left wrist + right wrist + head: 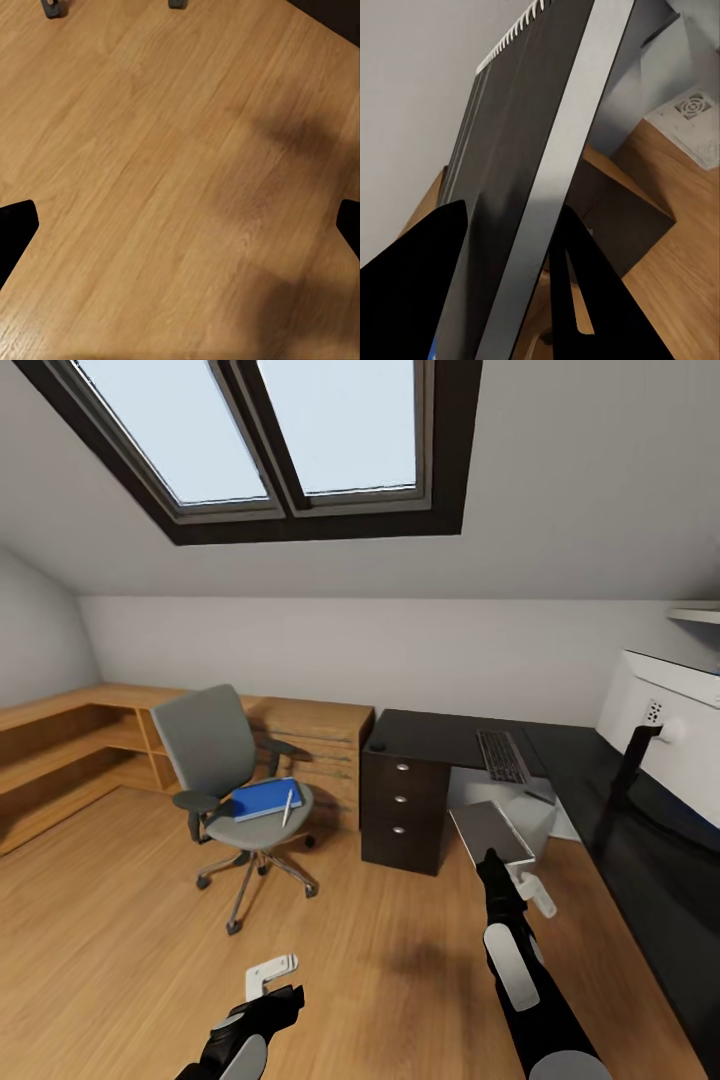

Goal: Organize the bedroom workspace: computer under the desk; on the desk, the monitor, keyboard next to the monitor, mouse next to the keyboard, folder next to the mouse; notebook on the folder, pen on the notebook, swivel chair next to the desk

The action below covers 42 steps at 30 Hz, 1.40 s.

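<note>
Open wood floor [120,920] lies ahead; swivel chair [225,780] and desk [440,745] seemingly flank it.

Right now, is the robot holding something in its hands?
Yes. The right gripper holds the grey notebook, pinched at its near edge. In the right wrist view its fingers straddle that edge. The left gripper holds nothing.

text: none legible | labels: none | brands: none | numbers: none | signs: none
</note>
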Motion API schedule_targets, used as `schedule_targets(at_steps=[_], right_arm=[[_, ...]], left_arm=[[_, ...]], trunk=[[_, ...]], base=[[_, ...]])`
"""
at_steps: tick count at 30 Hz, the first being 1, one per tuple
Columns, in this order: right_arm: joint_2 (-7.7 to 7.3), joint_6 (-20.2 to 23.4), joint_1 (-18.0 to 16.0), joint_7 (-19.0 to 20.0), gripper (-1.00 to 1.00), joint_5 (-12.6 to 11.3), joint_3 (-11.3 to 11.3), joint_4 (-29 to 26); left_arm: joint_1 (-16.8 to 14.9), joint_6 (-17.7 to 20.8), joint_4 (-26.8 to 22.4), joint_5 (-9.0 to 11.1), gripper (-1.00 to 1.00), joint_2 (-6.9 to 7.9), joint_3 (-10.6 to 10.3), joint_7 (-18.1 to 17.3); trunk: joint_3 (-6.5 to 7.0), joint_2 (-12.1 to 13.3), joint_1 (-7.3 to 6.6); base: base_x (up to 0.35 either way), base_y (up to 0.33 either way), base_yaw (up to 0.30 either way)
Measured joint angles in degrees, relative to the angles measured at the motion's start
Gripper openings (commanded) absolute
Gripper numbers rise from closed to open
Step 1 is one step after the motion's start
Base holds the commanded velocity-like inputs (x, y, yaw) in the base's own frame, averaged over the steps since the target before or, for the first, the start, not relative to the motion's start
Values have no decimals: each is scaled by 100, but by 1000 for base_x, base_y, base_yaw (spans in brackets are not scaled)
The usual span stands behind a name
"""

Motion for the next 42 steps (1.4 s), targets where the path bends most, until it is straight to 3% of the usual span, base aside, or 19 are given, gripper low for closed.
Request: schedule_targets(at_steps=[9,19,26,27,28,42], right_arm=[[0,-4,1,3,-100,-1,0,9],[0,-5,1,5,-100,-4,-1,10],[0,0,0,0,-100,-6,3,4],[17,1,0,-3,-100,-6,31,5],[19,1,0,-3,-100,-6,42,5],[33,10,8,-3,-100,-8,189,3]], left_arm=[[-1,-8,4,-13,100,5,1,0],[0,-9,-4,-22,100,0,-8,0],[1,-9,-3,-17,100,0,-7,8],[1,-9,2,-15,100,3,-157,9],[1,-9,2,-19,100,4,-167,10],[1,-9,2,-14,100,8,-201,9]], trunk=[[35,0,-1],[77,0,-3],[84,0,-3],[84,0,-2],[84,0,-2],[84,0,-3]], base=[[22,0,-210],[259,0,-223],[306,3,-44],[201,48,-1],[205,76,-1],[233,87,0]])
